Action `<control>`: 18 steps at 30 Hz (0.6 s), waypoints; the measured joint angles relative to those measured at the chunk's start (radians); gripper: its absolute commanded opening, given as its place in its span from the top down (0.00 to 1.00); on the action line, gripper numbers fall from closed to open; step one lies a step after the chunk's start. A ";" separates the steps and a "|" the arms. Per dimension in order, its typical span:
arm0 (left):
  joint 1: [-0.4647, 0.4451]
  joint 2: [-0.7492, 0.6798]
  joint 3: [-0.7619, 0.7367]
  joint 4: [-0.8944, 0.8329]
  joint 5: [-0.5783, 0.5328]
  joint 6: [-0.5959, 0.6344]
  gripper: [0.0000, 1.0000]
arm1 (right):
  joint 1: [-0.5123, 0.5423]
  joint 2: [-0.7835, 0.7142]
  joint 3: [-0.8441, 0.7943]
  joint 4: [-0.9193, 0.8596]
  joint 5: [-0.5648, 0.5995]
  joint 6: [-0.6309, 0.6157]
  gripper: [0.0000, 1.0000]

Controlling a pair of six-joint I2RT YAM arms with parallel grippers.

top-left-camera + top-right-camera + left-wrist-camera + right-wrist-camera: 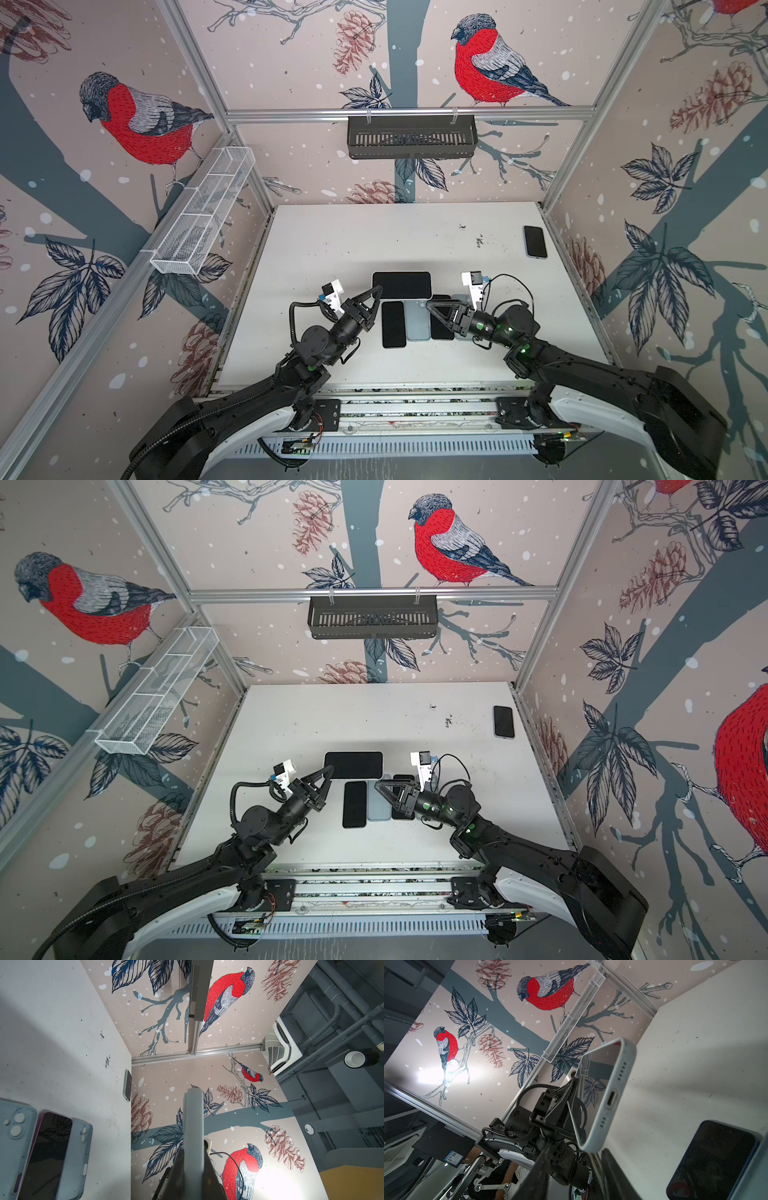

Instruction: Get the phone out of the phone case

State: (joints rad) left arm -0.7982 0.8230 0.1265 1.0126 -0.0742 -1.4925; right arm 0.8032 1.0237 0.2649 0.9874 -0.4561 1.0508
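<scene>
A phone with a black screen (pixel 401 285) sits in a pale grey-blue phone case (pixel 608 1093) and is held above the table, screen up, in both top views. My left gripper (pixel 377 291) is shut on the case's left edge; in the left wrist view only that grey edge (pixel 193 1122) shows between the fingers. My right gripper (pixel 430 306) is at the near right corner. In the right wrist view that gripper (pixel 577 1150) has its jaws apart astride the corner, with a gap showing beside one finger (pixel 537 1176).
On the table (pixel 332 241) below lie a black phone (pixel 393 324), an empty pale blue case (pixel 417 322), another dark phone (pixel 441 328) and a second case (pixel 76 1153). A lone phone (pixel 535 242) lies far right. A black basket (pixel 411 137) and a white mesh basket (pixel 203 216) hang on the walls.
</scene>
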 measured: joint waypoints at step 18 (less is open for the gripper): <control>-0.002 -0.024 -0.014 0.006 0.006 0.010 1.00 | -0.025 0.052 0.008 0.045 -0.022 0.024 0.77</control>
State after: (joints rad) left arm -0.8005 0.7986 0.1127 1.0191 -0.0685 -1.4826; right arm 0.7780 1.0756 0.2729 1.0328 -0.4778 1.0748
